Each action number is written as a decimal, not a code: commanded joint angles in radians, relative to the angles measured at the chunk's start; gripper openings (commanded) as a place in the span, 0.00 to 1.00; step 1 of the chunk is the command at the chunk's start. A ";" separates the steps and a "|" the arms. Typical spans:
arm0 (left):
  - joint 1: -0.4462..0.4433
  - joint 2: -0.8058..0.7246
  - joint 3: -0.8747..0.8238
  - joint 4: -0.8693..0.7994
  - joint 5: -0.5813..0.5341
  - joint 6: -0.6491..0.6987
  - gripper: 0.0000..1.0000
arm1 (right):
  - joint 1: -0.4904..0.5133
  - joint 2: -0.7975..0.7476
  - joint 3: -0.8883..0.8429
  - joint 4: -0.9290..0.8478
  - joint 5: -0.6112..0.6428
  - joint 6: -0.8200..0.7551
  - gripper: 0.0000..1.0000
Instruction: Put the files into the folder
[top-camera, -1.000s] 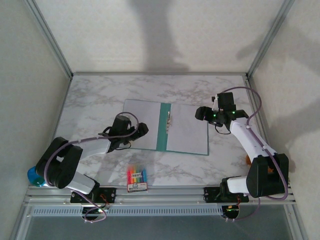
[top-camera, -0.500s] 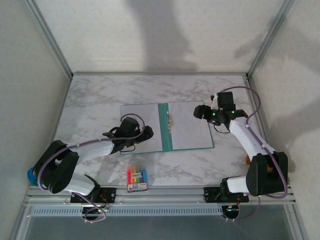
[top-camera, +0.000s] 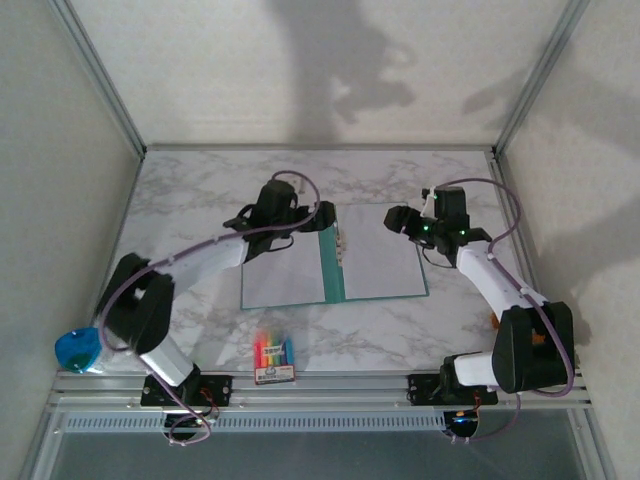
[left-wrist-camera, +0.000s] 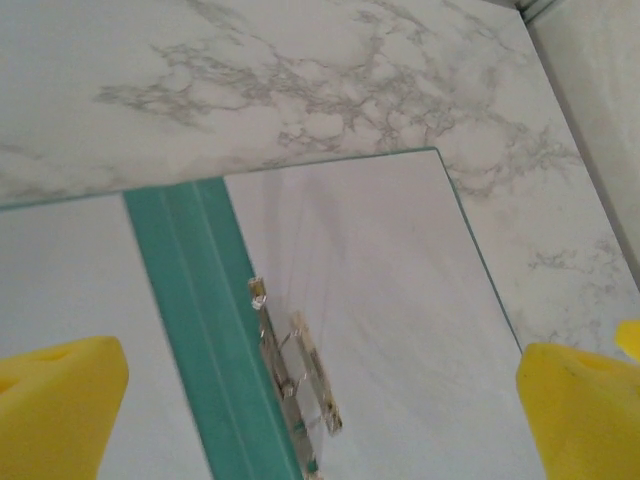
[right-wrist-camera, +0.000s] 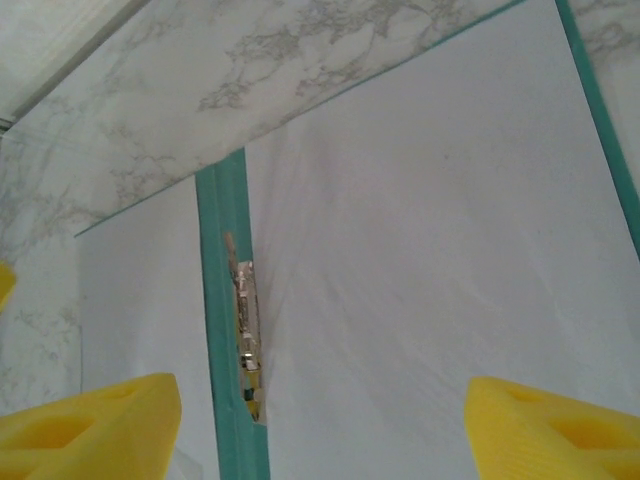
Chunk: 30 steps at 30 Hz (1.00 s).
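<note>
The left gripper (top-camera: 312, 216) is hanging with its jaws wide apart and nothing between them, over the far edge of the folder (top-camera: 385, 268) beside the spine. In the left wrist view its yellow foam pads (left-wrist-camera: 55, 410) are standing at either side of the frame, well clear of the surface below. The right gripper (top-camera: 398, 219) is also standing open and empty, above the folder's far right corner. Its pads (right-wrist-camera: 555, 430) are blocky, matte and yellow.

The folder is lying open and flat near the middle of the table (top-camera: 190, 195), with both panels spread and the spine (top-camera: 333, 268) running from near to far. The spine is a matte teal-green band. The panels are showing a smooth, pale grey-white face with a thin teal border along the outer edges. Whether that face is loose files (right-wrist-camera: 430, 260) or the folder's own lining cannot be told. A slim metal fastener (left-wrist-camera: 295, 370) with a dull silver shine is sitting just right of the spine, towards the far end.

The table top is glossy white marble with grey veins. A small colourful crayon box (top-camera: 273, 358) is lying near the front edge, apart from the folder. A blue object (top-camera: 78, 347) is sitting at the near left corner.
</note>
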 joint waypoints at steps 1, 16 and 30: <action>0.024 0.112 0.099 -0.045 0.121 0.054 0.98 | 0.004 -0.022 -0.054 0.135 -0.014 0.045 0.75; 0.046 0.387 0.331 -0.084 0.257 0.083 0.85 | 0.064 0.055 -0.078 0.195 -0.009 0.038 0.74; 0.052 0.455 0.368 -0.088 0.316 0.095 0.84 | 0.077 0.030 -0.087 0.207 -0.014 0.014 0.75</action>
